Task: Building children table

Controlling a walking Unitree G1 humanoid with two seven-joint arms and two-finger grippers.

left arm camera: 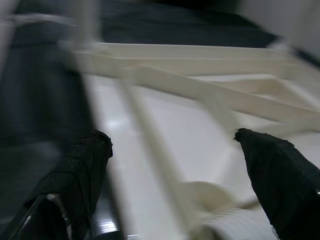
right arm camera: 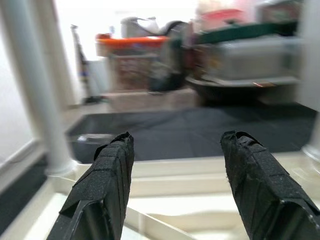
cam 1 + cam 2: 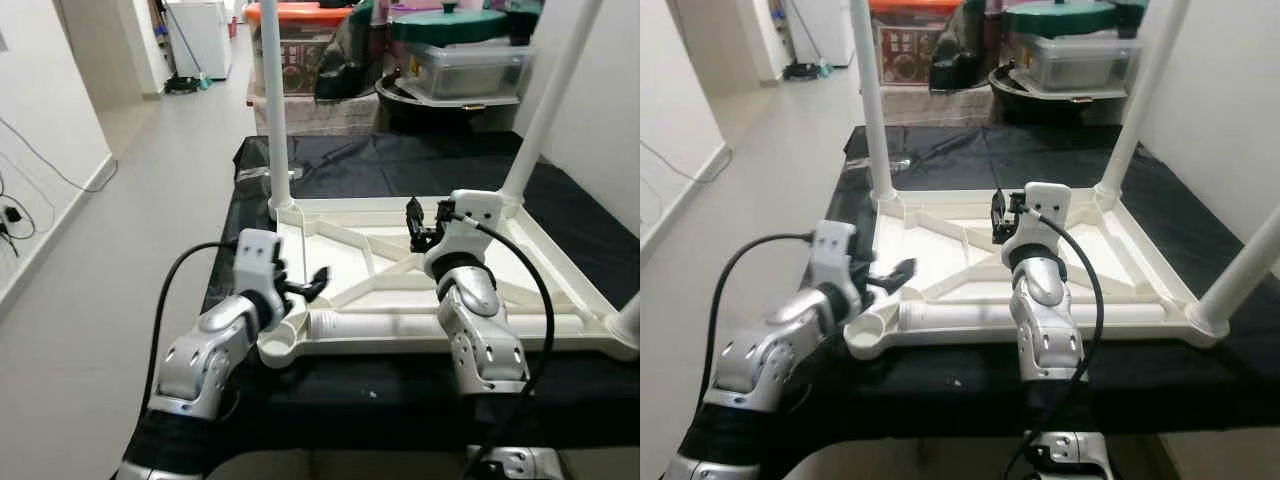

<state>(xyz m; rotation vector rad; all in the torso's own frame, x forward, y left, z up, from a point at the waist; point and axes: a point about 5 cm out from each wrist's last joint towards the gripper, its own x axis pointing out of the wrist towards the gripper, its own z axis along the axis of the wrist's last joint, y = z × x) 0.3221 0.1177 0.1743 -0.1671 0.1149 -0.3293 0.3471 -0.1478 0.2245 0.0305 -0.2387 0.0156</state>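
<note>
From the head camera, an upturned cream plastic tabletop (image 3: 420,270), ribbed underneath, is seen lying on a black-draped table (image 3: 590,225), round legs (image 3: 274,100) upright.

In the left wrist view, the left claw (image 1: 172,150) is spread wide, empty, straddling the glossy frame.

In the right wrist view, the right claw (image 2: 177,145) is parted, empty.

table frame (image 3: 400,262): cream white, plain
table legs (image 3: 273,100): white, plain
cloth (image 3: 420,165): black (a little shiny)
left gripper (image 3: 312,283): black fingers, silver arm
right gripper (image 3: 424,222): black fingers, white housing
box lids (image 3: 448,24): dark green; another orange
floor (image 3: 150,200): pale grey
</note>
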